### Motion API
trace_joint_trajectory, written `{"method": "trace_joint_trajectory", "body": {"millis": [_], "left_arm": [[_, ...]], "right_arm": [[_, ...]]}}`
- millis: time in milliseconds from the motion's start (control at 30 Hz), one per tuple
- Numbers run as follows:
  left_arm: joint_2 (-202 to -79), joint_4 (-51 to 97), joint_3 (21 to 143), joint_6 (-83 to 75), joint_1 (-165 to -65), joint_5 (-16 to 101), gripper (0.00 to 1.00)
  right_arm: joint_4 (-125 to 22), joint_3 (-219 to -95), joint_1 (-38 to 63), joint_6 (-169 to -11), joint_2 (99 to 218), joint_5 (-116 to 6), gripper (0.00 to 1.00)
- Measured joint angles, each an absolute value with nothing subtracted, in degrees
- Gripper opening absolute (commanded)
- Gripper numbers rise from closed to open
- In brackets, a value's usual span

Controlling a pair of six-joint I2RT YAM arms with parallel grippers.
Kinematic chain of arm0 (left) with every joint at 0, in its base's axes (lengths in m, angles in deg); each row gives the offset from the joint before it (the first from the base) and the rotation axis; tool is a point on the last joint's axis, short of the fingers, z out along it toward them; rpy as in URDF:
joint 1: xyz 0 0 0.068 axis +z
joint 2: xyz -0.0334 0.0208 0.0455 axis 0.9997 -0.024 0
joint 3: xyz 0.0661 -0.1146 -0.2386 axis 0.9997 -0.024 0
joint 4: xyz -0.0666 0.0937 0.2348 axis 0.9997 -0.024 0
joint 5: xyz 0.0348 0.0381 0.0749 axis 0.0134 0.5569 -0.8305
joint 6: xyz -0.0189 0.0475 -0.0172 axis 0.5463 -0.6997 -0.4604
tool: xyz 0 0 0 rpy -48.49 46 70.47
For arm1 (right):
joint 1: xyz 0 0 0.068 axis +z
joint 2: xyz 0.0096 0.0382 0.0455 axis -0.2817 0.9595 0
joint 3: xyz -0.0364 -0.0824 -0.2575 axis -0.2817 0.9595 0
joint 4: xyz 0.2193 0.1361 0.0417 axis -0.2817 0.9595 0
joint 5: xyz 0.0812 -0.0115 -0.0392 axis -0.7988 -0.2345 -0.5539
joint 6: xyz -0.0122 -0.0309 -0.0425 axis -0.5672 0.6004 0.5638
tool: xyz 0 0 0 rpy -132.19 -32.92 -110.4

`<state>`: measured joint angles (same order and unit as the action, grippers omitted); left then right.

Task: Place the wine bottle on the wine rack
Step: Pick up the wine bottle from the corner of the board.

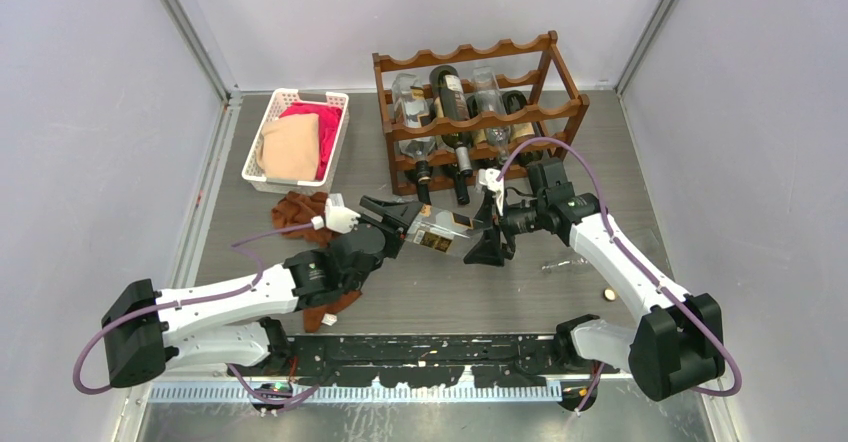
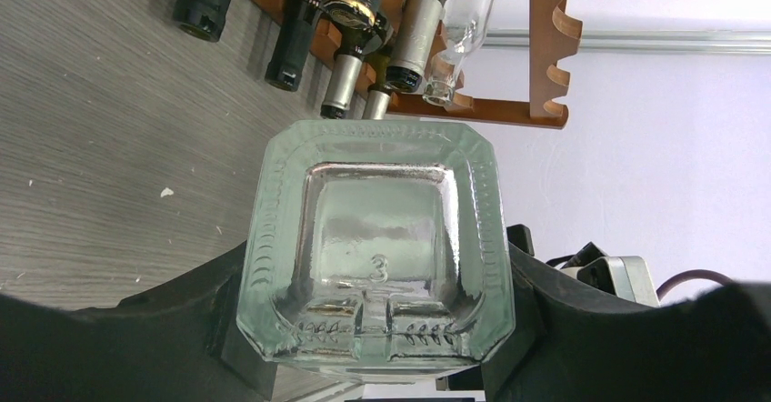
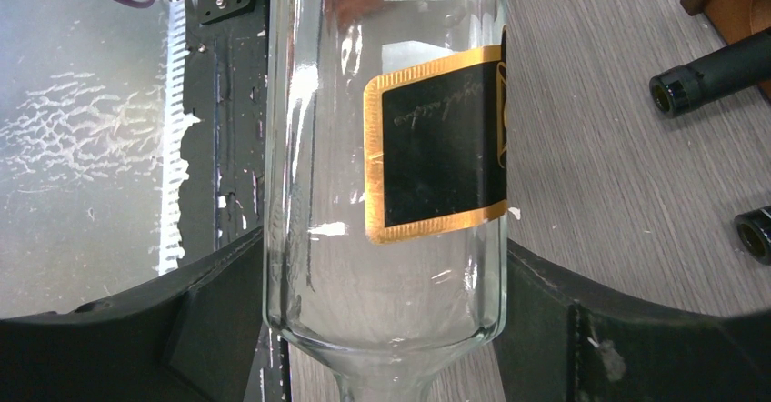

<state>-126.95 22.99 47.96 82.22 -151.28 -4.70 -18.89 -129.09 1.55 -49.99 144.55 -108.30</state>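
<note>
Wine bottle point(image 1: 440, 234) hangs level in front of wine rack point(image 1: 462, 55), off table. L gripper point(image 1: 398, 224) pinching its square base; R gripper point(image 1: 492, 234) straddles the shoulder, can't tell if gripping. Want R firm & centred b4 L lets go.

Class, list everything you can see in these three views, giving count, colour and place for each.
wine rack: one, reddish-brown, far side of the table
racked bottles: several, clear and dark, lying in the rack
wine bottle: one, clear with a black-and-gold label, held above the table
basket: one, white, far left
basket cloths: two, beige and pink-red
brown cloth: one, on the table by the basket
small round thing: one, tan, near the right arm
table: one, grey
left fingers: black, gripping the bottle's base
right fingers: black, flanking the bottle's shoulder; contact unclear
</note>
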Motion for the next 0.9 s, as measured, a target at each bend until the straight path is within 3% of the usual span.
{"method": "trace_joint_trajectory", "body": {"millis": [167, 233, 333, 400, 500, 600, 900], "left_arm": [[-126.95, 23.25, 47.83, 82.55, -150.95, -4.18, 0.0], [-126.95, 23.25, 47.74, 82.84, -150.78, -4.02, 0.0], [-126.95, 23.3, 47.56, 83.38, -150.69, -3.83, 0.03], [-126.95, 23.3, 47.48, 83.6, -150.67, -3.74, 0.14], [-126.95, 23.28, 47.37, 84.15, -150.56, -3.5, 0.39], [-126.95, 23.3, 47.3, 85.41, -150.43, -3.41, 0.58], [-126.82, 25.4, 47.1, 87.99, -150.38, -3.02, 0.96]], "right_arm": [[-19.42, -129.09, 1.53, -50.65, 144.55, -107.93, 0.67], [-19.64, -129.09, 1.53, -50.69, 144.55, -107.89, 0.52], [-19.72, -129.09, 1.53, -50.74, 144.55, -107.89, 0.2], [-19.44, -129.11, 1.53, -50.69, 144.57, -107.89, 0.05], [-18.3, -129.66, 1.53, -50.63, 144.7, -107.71, 0.01], [-15.64, -131.69, 1.53, -49.95, 145.43, -107.23, 0.01], [-10.2, -134.34, 0.76, -49.36, 145.95, -106.88, 0.01]]}}
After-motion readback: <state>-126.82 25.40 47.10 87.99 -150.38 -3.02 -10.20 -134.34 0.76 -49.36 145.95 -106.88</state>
